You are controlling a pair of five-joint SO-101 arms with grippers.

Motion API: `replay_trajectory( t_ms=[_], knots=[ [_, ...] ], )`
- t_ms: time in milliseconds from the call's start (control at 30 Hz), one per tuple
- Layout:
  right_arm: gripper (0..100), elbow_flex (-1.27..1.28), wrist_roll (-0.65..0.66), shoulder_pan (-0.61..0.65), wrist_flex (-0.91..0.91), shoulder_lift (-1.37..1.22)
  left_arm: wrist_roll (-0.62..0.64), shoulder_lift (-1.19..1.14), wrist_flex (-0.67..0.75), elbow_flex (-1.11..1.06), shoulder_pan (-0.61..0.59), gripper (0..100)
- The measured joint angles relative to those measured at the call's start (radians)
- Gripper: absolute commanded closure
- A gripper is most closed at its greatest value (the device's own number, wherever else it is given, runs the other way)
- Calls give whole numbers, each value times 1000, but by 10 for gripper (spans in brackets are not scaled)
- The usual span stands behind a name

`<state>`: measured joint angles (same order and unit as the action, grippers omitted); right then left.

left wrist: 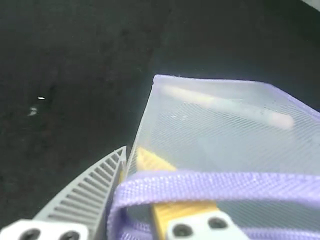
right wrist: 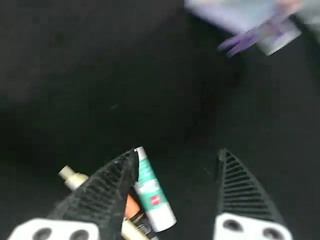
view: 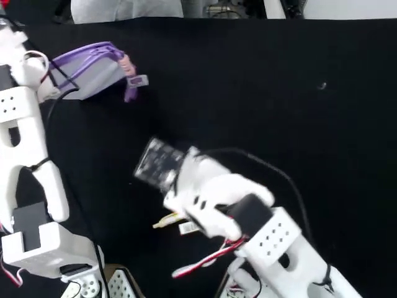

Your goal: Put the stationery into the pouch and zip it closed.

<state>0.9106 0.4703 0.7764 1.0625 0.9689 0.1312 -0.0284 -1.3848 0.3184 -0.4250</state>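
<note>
the pouch (left wrist: 225, 135) is translucent, finely ribbed mesh with a faint sheen; its purple trim (left wrist: 215, 182) is woven cloth. the desk (view: 260, 81) wears matt black cloth. the left pincer (left wrist: 131, 155) is matt ribbed plastic, white and yellow; the right pincer (right wrist: 177, 155) is matt black ribbed plastic. the white-and-green pen (right wrist: 150, 192) is smooth glossy plastic
</note>
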Motion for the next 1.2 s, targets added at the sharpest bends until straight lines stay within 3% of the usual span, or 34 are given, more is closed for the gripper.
replay_trajectory(
  t_ms=[200,467,767,900,1200],
  knots=[
    [755,126,2,110,-2,-17,-12,-114,-6,114,-17,973],
    [755,161,3,121,-160,-319,-12,-327,-155,423,-20,973],
    [755,-31,6,204,-140,-695,-12,-493,-284,689,-38,973],
    [755,-66,9,269,-115,-747,-12,-535,-321,766,-43,973],
    [755,-86,8,273,-77,-789,-12,-555,-331,793,-43,973]
  ],
)
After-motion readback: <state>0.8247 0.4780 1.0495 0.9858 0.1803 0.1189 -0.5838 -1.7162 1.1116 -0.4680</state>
